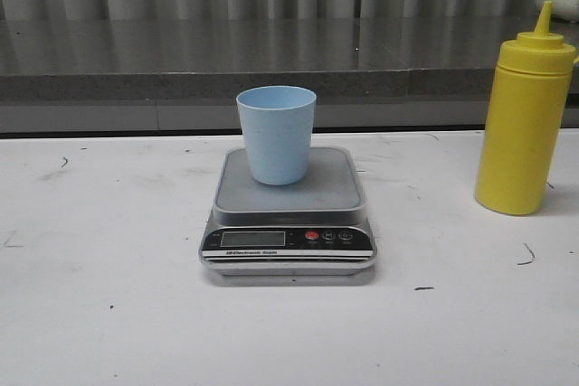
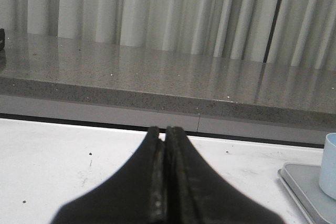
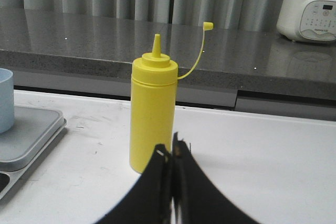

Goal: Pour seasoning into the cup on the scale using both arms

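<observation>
The light blue cup [image 1: 276, 134] stands upright on the silver-grey scale [image 1: 288, 214] at the table's middle. The yellow seasoning bottle [image 1: 524, 120] stands upright on the table at the right, its tip cap off and hanging on its tether [image 3: 207, 25]. Neither arm shows in the front view. My left gripper [image 2: 163, 129] is shut and empty over the white table; the cup's edge [image 2: 330, 164] and the scale's corner [image 2: 307, 190] show at one side of its view. My right gripper [image 3: 170, 144] is shut and empty, just in front of the bottle [image 3: 153, 112].
A grey stone counter [image 1: 271, 56] runs behind the white table [image 1: 109, 296], with a corrugated wall above it. A white kitchen appliance [image 3: 310, 8] stands on the counter to the right.
</observation>
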You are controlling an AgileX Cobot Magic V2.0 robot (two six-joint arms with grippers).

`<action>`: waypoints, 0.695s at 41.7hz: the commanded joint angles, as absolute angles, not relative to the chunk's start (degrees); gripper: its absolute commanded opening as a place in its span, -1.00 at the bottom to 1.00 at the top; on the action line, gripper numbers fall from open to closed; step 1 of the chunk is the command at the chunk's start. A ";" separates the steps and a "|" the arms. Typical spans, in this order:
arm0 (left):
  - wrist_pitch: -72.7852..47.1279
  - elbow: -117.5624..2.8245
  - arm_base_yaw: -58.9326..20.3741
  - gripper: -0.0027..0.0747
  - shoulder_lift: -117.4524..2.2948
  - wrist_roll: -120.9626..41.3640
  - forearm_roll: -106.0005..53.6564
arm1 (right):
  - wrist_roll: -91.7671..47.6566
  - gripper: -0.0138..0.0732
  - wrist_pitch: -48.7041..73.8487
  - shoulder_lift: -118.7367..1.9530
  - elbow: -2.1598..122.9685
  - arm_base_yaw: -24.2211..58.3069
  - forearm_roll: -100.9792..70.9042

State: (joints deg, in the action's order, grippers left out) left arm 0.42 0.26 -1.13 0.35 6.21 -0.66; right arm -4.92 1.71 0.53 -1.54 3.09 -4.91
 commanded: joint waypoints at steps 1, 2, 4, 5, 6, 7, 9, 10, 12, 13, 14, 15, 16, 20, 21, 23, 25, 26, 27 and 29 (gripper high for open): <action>5.21 1.63 -1.03 -0.98 1.23 6.42 -0.59 | 1.26 -0.95 -4.56 1.55 -1.21 2.89 -1.37; 5.21 1.63 -1.03 -0.98 1.23 6.42 -0.59 | 2.69 -0.95 -4.61 1.55 -1.21 2.89 0.00; 5.21 1.63 -1.03 -0.98 1.23 6.42 -0.59 | 4.36 -0.95 -4.68 1.55 -1.21 2.89 2.35; 5.21 1.63 -1.03 -0.98 1.23 6.42 -0.59 | 4.62 -0.95 -4.68 1.55 -1.21 2.89 2.48; 5.21 1.63 -1.03 -0.98 1.23 6.42 -0.59 | 4.76 -0.95 -4.87 1.55 -1.21 2.89 2.23; 5.21 1.63 -1.03 -0.98 1.23 6.42 -0.59 | 4.85 -0.95 -5.12 1.55 -1.21 2.89 1.60; 5.21 1.63 -1.03 -0.98 1.23 6.42 -0.59 | 4.85 -0.95 -5.70 1.55 -1.21 2.89 0.00; 5.21 1.63 -1.03 -0.98 1.23 6.42 -0.59 | 4.85 -0.95 -5.75 1.55 -1.21 2.89 -0.59; 5.21 1.63 -1.03 -0.98 1.23 6.42 -0.59 | 4.85 -0.95 -5.75 1.55 -1.21 2.89 -0.87; 5.21 1.63 -1.03 -0.98 1.23 6.42 -0.59 | 4.85 -0.95 -5.75 1.55 -1.21 2.89 -0.87; 5.21 1.63 -1.03 -0.98 1.23 6.42 -0.59 | 4.85 -0.95 -5.70 1.55 -1.21 2.89 -0.87; 5.21 1.63 -1.03 -0.98 1.23 6.42 -0.59 | 4.85 -0.95 -5.70 1.55 -1.21 2.89 -0.87; 5.21 1.63 -1.03 -0.98 1.23 6.42 -0.59 | 4.85 -0.95 -5.70 1.55 -1.21 2.89 -0.87; 5.21 1.63 -1.03 -0.98 1.23 6.42 -0.59 | 4.85 -0.95 -5.70 1.55 -1.21 2.89 -0.87; 5.21 1.63 -1.03 -0.98 1.23 6.42 -0.59 | 4.85 -0.95 -5.70 1.55 -1.21 2.89 -0.87; 5.21 1.63 -1.03 -0.98 1.23 6.42 -0.59 | 4.85 -0.95 -5.70 1.55 -1.21 2.89 -0.87; 5.21 1.63 -1.03 -0.98 1.23 6.42 -0.59 | 4.85 -0.95 -5.70 1.55 -1.21 2.89 -0.87; 5.21 1.63 -1.03 -0.98 1.23 6.42 -0.59 | 4.85 -0.95 -5.70 1.55 -1.21 2.89 -0.87; 5.21 1.63 -1.03 -0.98 1.23 6.42 -0.59 | 4.85 -0.95 -5.70 1.55 -1.21 2.89 -0.87; 5.21 1.63 -1.03 -0.98 1.23 6.42 -0.59 | 4.85 -0.95 -5.70 1.55 -1.21 2.89 -0.87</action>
State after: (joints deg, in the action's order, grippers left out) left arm 0.42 0.26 -1.13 0.35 6.21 -0.66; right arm 4.85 -0.59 0.53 -1.54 3.09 -0.97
